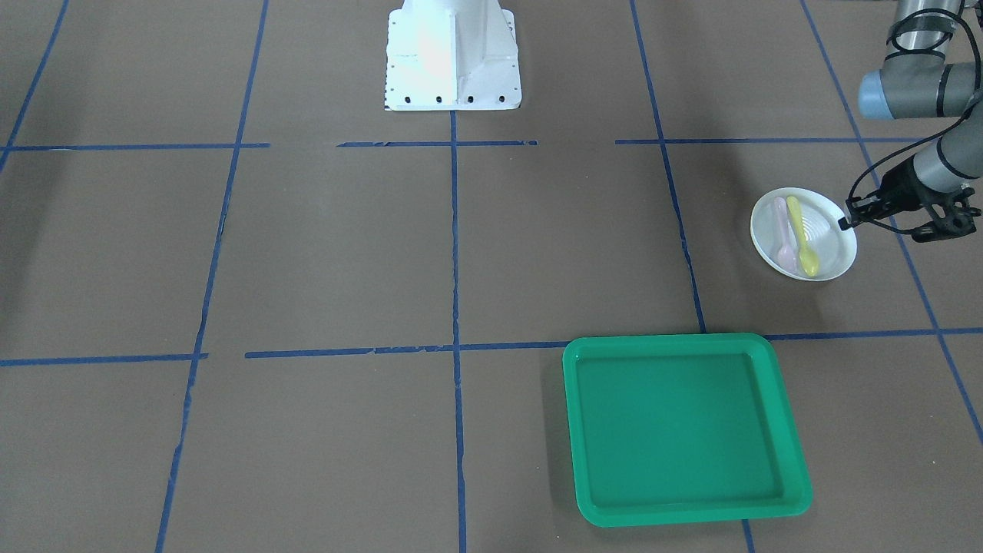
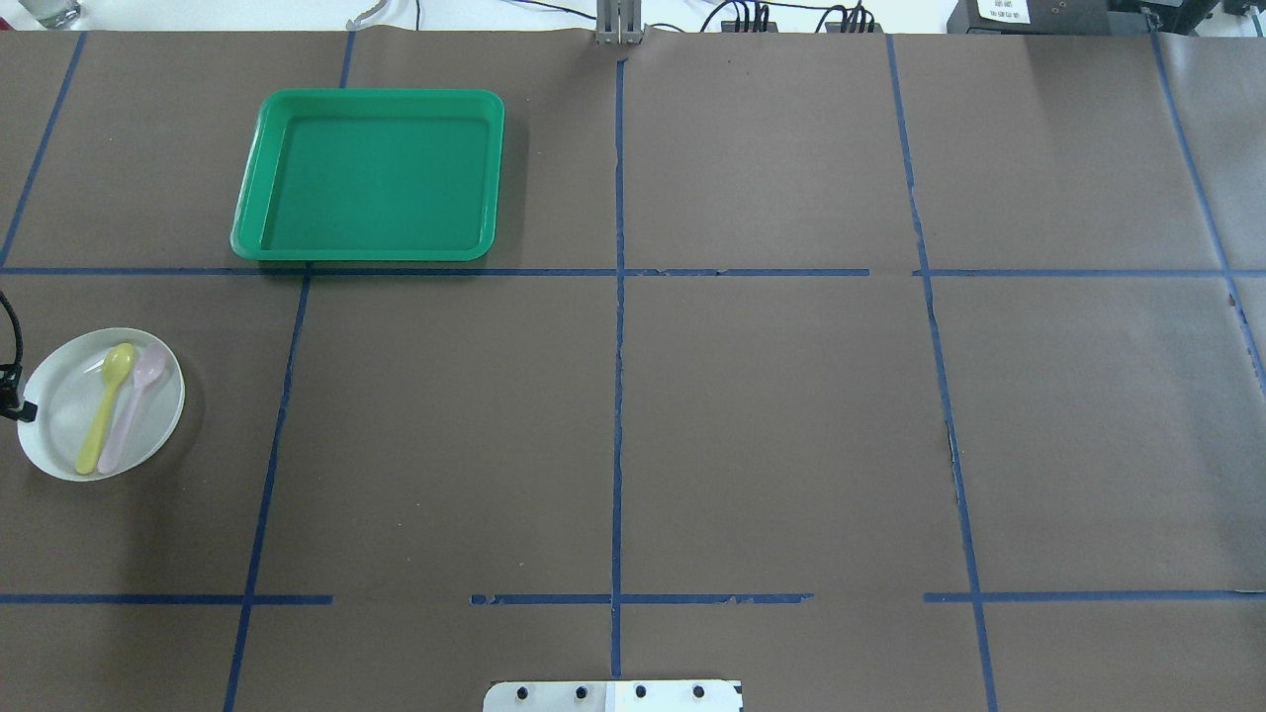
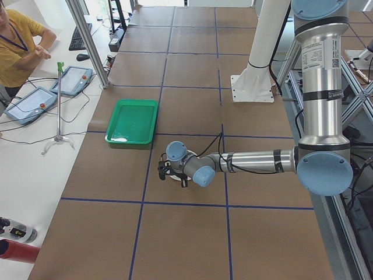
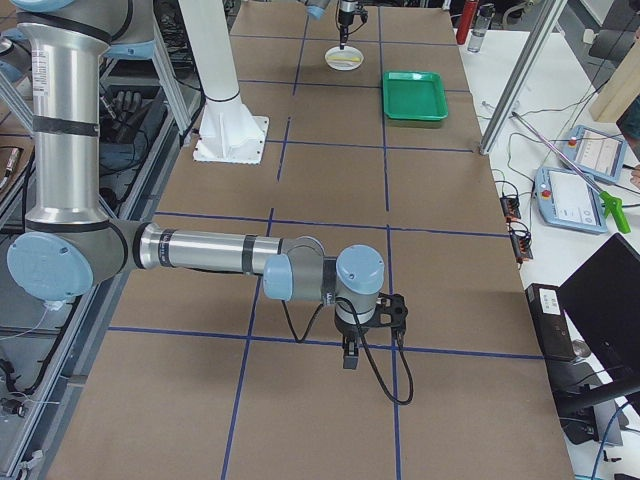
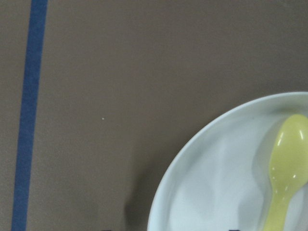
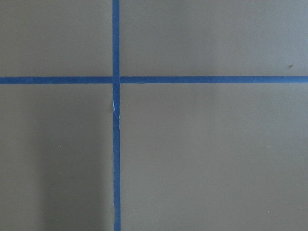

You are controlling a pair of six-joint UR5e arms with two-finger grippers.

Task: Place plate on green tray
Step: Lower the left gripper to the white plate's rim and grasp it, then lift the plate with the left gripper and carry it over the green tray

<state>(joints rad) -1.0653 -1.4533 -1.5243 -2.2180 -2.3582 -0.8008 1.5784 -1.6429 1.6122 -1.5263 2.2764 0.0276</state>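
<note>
The white plate (image 1: 833,230) lies at the table's left end with a yellow spoon (image 1: 803,234) and a pale pink spoon (image 1: 784,230) on it. My left gripper (image 1: 846,223) stands upright at the plate's outer rim, its fingers narrowed to a tip on the rim, and looks shut on it. It also shows at the edge of the overhead view (image 2: 22,407), by the plate (image 2: 59,420). The left wrist view shows the plate (image 5: 216,187) and the yellow spoon (image 5: 286,163). The green tray (image 2: 376,178) lies empty. My right gripper (image 4: 346,360) points down over bare table; it is open.
The robot's white base (image 1: 453,61) stands at mid table on my side. Blue tape lines (image 2: 618,396) grid the brown table cover. An operator (image 3: 17,41), teach pendants (image 3: 26,104) and a thin stand (image 3: 58,105) are beyond the far edge, behind the tray (image 3: 133,121).
</note>
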